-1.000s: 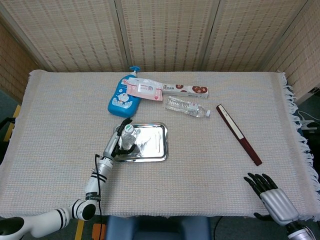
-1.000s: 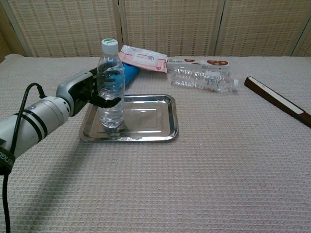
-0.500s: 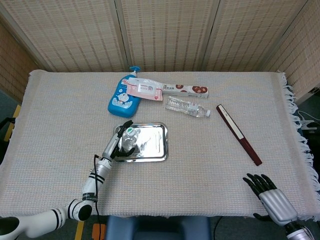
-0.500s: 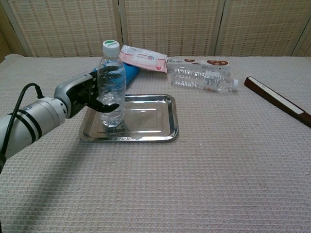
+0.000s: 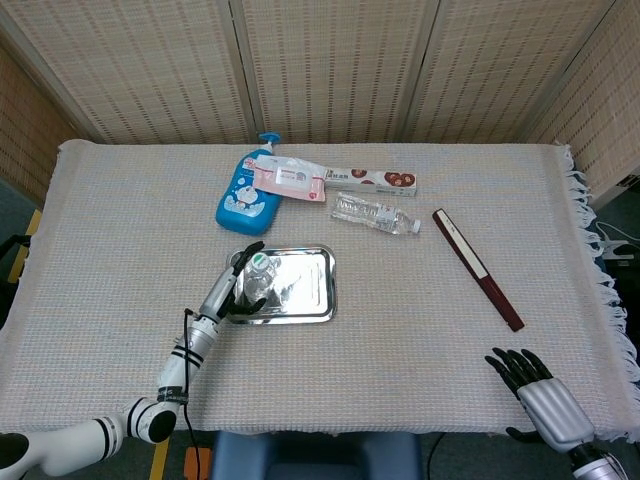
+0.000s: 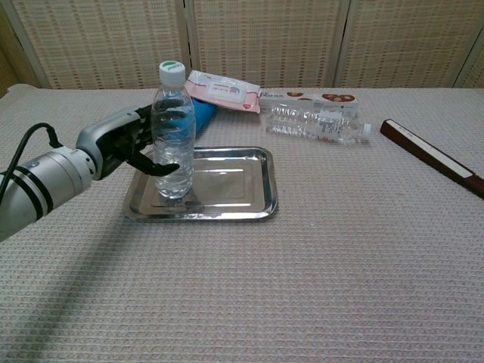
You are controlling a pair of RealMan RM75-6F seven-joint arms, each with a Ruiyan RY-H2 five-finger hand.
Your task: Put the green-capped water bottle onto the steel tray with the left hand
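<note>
The green-capped water bottle (image 6: pixel 173 128) stands upright on the left part of the steel tray (image 6: pixel 227 181). From above, the bottle (image 5: pixel 258 273) shows at the left end of the tray (image 5: pixel 308 287). My left hand (image 6: pixel 125 144) is just left of the bottle, its fingers loosely spread around it and the thumb reaching in front of its lower half. The grip looks slack; the left hand (image 5: pixel 228 288) lies at the tray's left edge. My right hand (image 5: pixel 537 396) rests open near the table's front right corner, holding nothing.
Behind the tray lie a blue lotion bottle (image 5: pixel 245 196), a pink wipes pack (image 6: pixel 224 91), a long box (image 5: pixel 375 180) and a clear bottle on its side (image 6: pixel 318 123). A dark red flat stick (image 5: pixel 477 268) lies to the right.
The left hand's fingers have loosened from the bottle and the arm has moved only slightly to the left. The bottle stays upright on the tray. The right hand has not moved.
</note>
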